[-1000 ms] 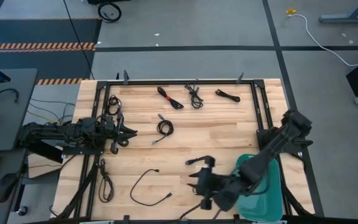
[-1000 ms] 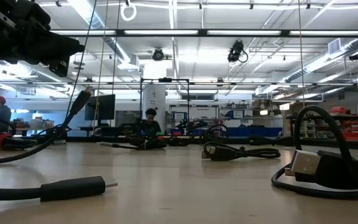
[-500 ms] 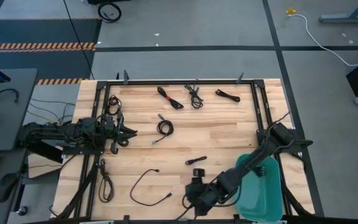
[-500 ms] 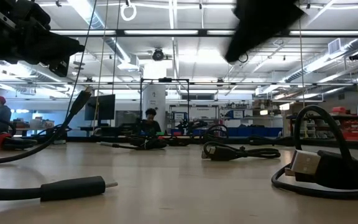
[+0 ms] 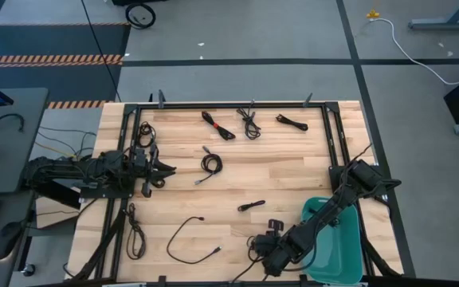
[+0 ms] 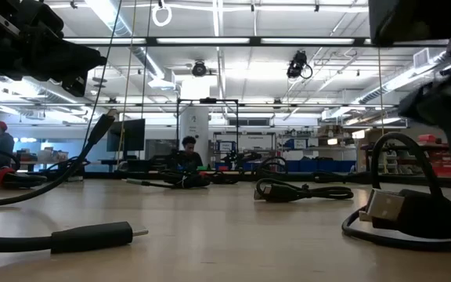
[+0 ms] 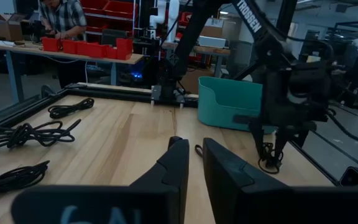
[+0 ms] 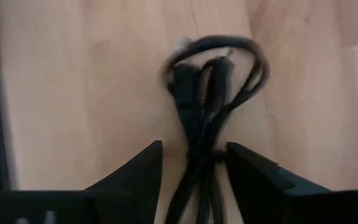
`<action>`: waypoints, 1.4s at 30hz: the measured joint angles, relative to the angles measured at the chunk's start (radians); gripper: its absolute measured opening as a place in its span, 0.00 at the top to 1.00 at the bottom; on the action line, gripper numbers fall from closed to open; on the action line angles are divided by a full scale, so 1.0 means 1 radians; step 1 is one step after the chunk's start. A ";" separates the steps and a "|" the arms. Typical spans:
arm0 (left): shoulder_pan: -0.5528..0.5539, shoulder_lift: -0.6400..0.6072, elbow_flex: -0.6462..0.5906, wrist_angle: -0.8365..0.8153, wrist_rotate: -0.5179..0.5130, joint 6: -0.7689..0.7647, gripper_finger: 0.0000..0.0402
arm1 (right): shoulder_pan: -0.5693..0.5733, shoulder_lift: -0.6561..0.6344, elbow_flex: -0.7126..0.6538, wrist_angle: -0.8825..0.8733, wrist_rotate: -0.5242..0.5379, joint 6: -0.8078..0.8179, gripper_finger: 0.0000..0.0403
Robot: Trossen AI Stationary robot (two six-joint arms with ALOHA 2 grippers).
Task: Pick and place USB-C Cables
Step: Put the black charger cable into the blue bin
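A bundled black cable (image 8: pixel 207 118) lies on the wooden surface (image 5: pixel 293 159) near its front edge, just beside the teal bin (image 5: pixel 337 251). The right gripper (image 8: pixel 191 165) hangs over it, fingers (image 8: pixel 138 171) apart on either side, seemingly not yet gripping. The left gripper (image 7: pixel 194 168) waits at the left edge, fingers nearly together.

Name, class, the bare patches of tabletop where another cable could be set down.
Free: the wood between the coiled cable and the teal bin. Crowded: the far edge, with its bundled cables, and the near edge around the right gripper.
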 joint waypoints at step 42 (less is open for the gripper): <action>0.000 0.000 0.000 0.000 0.000 -0.290 0.87 | 0.258 -0.210 -0.003 -0.777 -0.278 0.260 0.88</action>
